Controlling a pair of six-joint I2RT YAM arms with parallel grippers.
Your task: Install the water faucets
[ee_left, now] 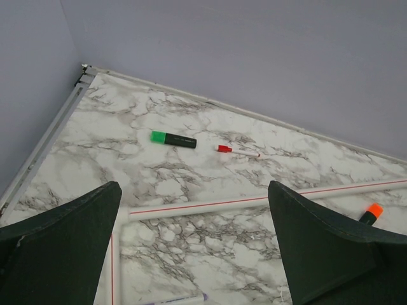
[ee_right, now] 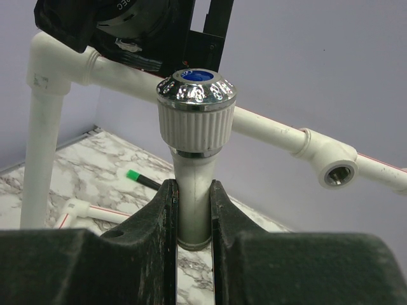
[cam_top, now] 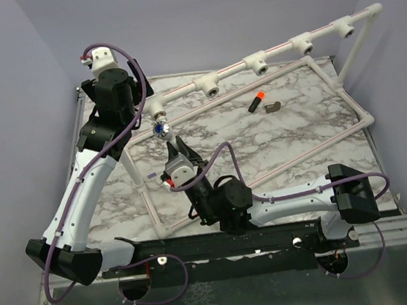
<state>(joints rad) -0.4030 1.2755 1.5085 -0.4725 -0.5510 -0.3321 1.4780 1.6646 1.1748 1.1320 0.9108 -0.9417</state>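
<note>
Marble table (cam_top: 311, 125): carries the white pipe frame (cam_top: 233, 74), its raised rail set with sockets. Left gripper (ee_left: 194, 190): fingers spread wide, empty, above the table. Right gripper (ee_right: 193, 197): clamped on the faucet (ee_right: 196, 101) by the pale stem under its knob, at the leftmost socket (cam_top: 157, 112); thread engagement not visible. Handling note: likely best kept square to the socket, turned gently, regripped between turns; forcing risks cross-threading.

You see the faucet (cam_top: 160, 126) on the raised pipe rail (cam_top: 280, 52), left of centre in the top view. The right gripper (cam_top: 176, 147) sits just below it, its fingers pressed on either side of its stem. Right of them, the marker (cam_top: 257, 102) lies on the table (cam_top: 298, 142) inside the pipe frame (cam_top: 357, 116).
</note>
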